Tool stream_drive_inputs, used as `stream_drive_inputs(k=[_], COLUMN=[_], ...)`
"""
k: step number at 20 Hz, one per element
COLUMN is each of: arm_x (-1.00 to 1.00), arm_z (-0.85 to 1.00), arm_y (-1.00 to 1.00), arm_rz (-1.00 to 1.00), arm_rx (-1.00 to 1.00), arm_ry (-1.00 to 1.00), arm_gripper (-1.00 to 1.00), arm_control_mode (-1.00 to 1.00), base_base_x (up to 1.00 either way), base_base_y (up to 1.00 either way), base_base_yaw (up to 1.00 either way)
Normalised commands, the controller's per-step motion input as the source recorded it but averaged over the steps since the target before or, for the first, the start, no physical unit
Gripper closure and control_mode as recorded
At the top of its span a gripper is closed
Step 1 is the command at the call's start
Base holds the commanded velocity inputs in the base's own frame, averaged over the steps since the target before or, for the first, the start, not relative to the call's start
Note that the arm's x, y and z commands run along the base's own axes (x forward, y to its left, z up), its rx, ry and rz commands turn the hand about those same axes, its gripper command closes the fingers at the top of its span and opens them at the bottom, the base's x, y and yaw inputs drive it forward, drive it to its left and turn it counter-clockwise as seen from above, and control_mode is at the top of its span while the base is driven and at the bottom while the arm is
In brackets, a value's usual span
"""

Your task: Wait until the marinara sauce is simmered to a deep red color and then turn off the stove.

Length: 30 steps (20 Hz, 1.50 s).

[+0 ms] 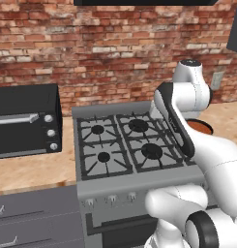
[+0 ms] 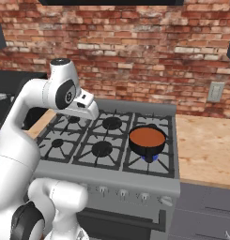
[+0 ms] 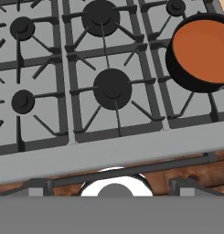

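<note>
The grey gas stove [image 2: 135, 174] carries a small black pan [image 2: 145, 146] on its front right burner. Smooth orange-red marinara sauce [image 2: 147, 136] fills the pan as a round disc, and a small blue flame [image 2: 149, 159] glows beneath it. In the hand view the sauce [image 3: 202, 45] lies at the upper right. My gripper [image 2: 89, 111] hangs high over the stove's front edge, well left of the pan. Its fingertips [image 3: 38, 188] stand wide apart, open and holding nothing. The grey knobs [image 2: 122, 192] line the stove's front panel. My arm hides most of the pan [image 1: 201, 127] in the left base view.
A black toaster oven [image 1: 23, 118] with silver knobs stands on the wooden counter left of the stove. Wooden counter [image 2: 205, 150] extends to the right below a wall outlet [image 2: 215, 92]. A brick wall runs behind. Grey drawers [image 1: 33, 218] sit under the left counter.
</note>
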Motion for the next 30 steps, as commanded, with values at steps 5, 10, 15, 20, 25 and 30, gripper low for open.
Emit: stream_drive_inputs(k=[5, 10, 15, 20, 25, 30], arm_x=[0.0, 0.0, 0.0, 0.0, 0.0, 0.0], arm_z=[0.0, 0.0, 0.0, 0.0, 0.0, 0.0], arm_y=[0.0, 0.0, 0.0, 0.0, 0.0, 0.0], arm_rz=[0.0, 0.0, 0.0, 0.0, 0.0, 0.0], arm_rx=[0.0, 0.0, 0.0, 0.0, 0.0, 0.0], arm_ry=[0.0, 0.0, 0.0, 0.0, 0.0, 0.0], arm_gripper=[-1.0, -1.0, -1.0, -1.0, -1.0, -1.0], arm_control_mode=[-1.0, -1.0, -1.0, -1.0, -1.0, -1.0], base_base_x=[0.0, 0.0, 0.0, 0.0, 0.0, 0.0], base_base_y=[0.0, 0.0, 0.0, 0.0, 0.0, 0.0], base_base_yaw=[0.0, 0.0, 0.0, 0.0, 0.0, 0.0])
